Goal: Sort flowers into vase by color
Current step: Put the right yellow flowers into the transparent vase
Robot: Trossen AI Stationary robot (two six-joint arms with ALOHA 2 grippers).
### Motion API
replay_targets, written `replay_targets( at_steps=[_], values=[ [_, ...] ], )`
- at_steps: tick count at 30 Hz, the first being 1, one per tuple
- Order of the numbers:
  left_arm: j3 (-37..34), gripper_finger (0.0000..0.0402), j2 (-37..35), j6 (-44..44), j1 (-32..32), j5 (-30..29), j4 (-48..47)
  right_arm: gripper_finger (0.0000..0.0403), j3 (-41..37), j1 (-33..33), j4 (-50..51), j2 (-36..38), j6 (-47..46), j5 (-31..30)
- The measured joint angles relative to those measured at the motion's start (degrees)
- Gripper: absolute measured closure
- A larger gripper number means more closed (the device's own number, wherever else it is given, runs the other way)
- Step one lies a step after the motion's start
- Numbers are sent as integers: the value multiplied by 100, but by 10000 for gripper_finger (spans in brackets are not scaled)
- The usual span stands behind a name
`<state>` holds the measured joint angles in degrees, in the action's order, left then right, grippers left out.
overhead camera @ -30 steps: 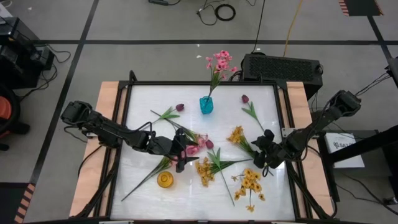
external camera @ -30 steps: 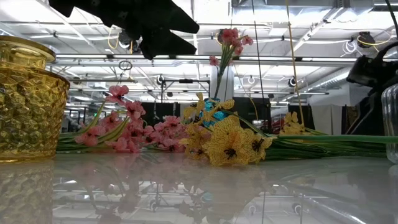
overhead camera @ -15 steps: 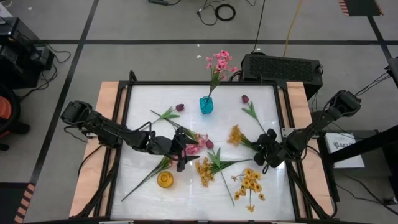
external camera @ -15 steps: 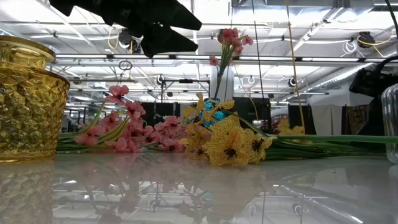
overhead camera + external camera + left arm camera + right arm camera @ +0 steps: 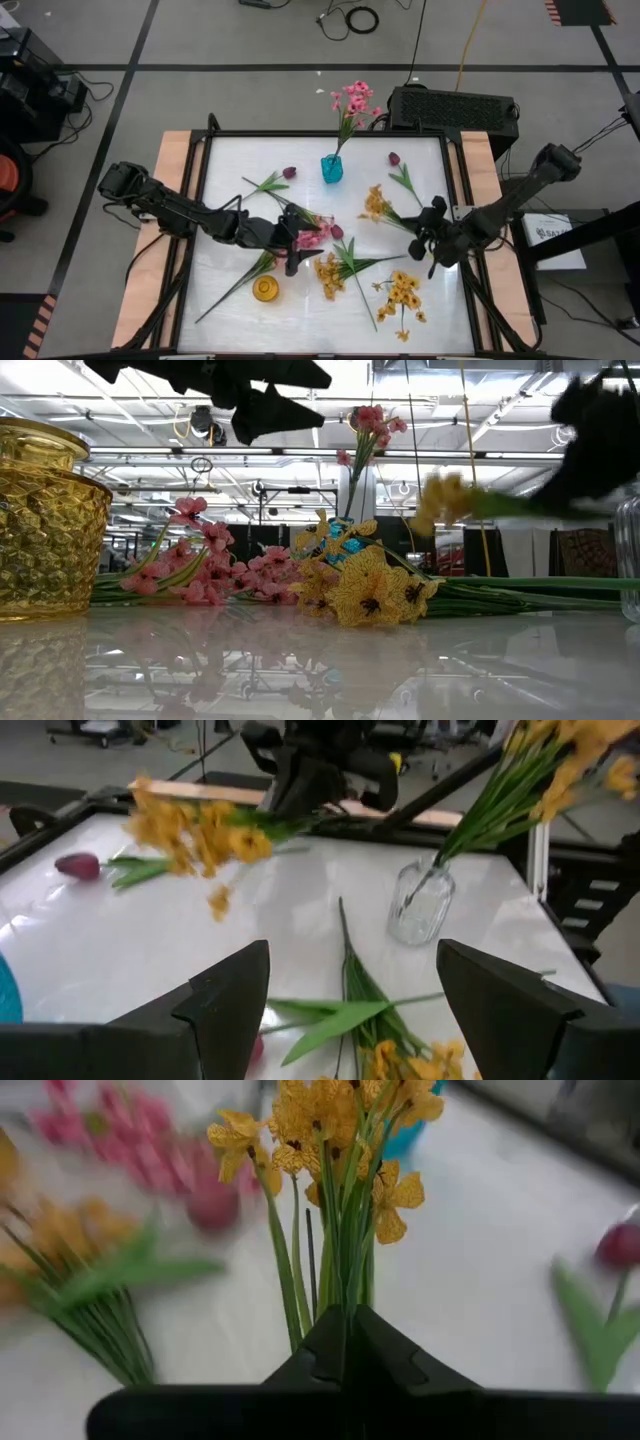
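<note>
The right gripper (image 5: 345, 1342) is closed on the green stems of a yellow blossom spray (image 5: 378, 203), pinched low so the heads stay free for insertion. The spray is carried clear of the white tabletop (image 5: 230, 170), having lain flat a second ago with the jaws apart. The left gripper (image 5: 352, 982) hangs open above a pink blossom spray (image 5: 312, 234). A clear glass vase (image 5: 421, 902) stands nearby.

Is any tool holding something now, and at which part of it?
The right tool holds a yellow flower spray by its green stems, below the blossoms. The left tool is open and holds nothing.
</note>
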<state>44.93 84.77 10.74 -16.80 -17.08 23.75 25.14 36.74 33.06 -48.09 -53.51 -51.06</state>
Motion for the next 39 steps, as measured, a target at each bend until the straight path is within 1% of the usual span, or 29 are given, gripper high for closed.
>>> replay_targets(
  at_steps=[4, 7, 10, 13, 14, 15, 18, 21, 24, 27, 31, 36, 39],
  values=[
    [0, 107, 0, -265, 7, -8, 458, 401, 735, 111, 163, 410, 850, -618],
    [2, 107, 0, -466, 32, -88, 843, 402, 1217, 222, -36, 691, 1686, -1167],
    [4, 107, 0, -564, 103, -177, 1203, 402, 1448, 346, -791, 932, 2860, -1656],
    [4, 107, 0, -565, 249, -188, 1569, 402, 1474, 394, -2145, 1152, 4241, -1757],
    [4, 107, 3, -566, 300, -189, 1705, 402, 1475, 392, -2606, 1188, 4635, -1703],
    [15, 107, 41, -567, 358, -179, 1863, 402, 1476, 386, -3044, 1218, 5001, -1512],
    [218, 107, 201, -597, 523, 56, 2004, 402, 1476, 372, -4301, 1196, 5952, -761],
    [645, 107, 511, -769, 637, 379, 2021, 403, 1476, 303, -5368, 1090, 6676, 7],
    [1193, 107, 863, -1073, 690, 557, 1957, 403, 1476, 188, -6162, 957, 7154, 677],
    [1759, 107, 1152, -1380, 708, 621, 1922, 403, 1478, 39, -6682, 716, 7412, 1151],
    [2432, 107, 1460, -1723, 708, 672, 1918, 403, 1476, -149, -6898, 299, 7526, 1445],
    [3034, 107, 1738, -1718, 708, 1086, 1601, 403, 1472, -348, -7401, -149, 7566, 1612],
    [3259, 107, 1964, -1655, 706, 1108, 1578, 402, 1472, -447, -7769, -373, 7543, 1997]
  ],
)
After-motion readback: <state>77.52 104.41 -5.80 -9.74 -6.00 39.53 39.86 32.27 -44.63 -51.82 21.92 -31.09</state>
